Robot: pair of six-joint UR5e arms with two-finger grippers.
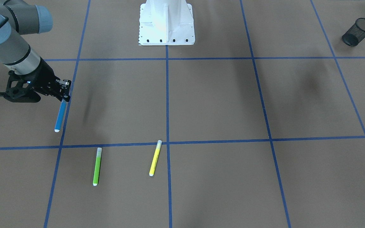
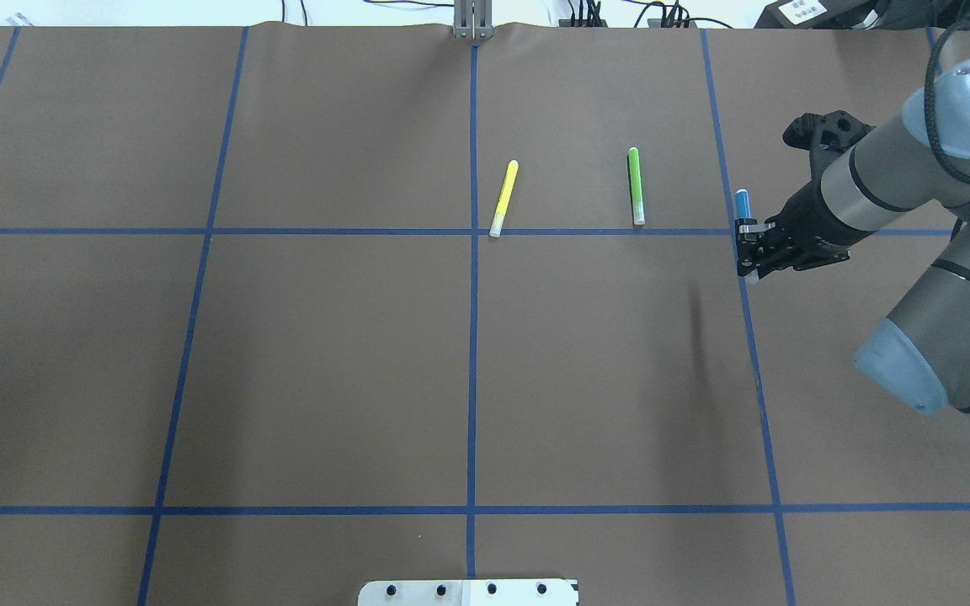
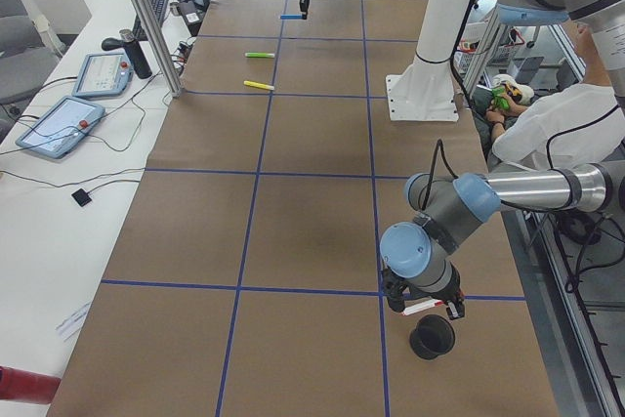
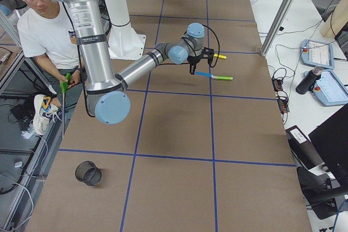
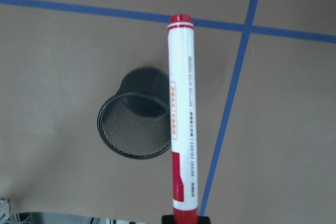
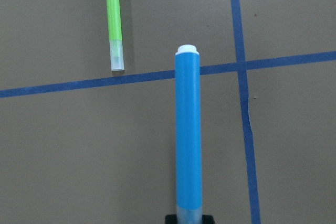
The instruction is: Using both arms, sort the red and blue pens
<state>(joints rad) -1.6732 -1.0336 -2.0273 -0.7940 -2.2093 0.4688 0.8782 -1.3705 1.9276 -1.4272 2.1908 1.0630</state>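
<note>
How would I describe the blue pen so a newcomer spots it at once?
Follow the right arm to the right gripper. The blue pen juts from it, off the table. The green marker and yellow marker nearby lie flat; only this one is held.

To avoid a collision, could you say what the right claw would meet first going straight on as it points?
Probably only the table, near a blue tape line; the held blue pen would touch first, clear of the green marker.

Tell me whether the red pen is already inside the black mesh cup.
No, the red pen is held in the left pincer, with its whole barrel showing outside the black mesh cup.
</note>
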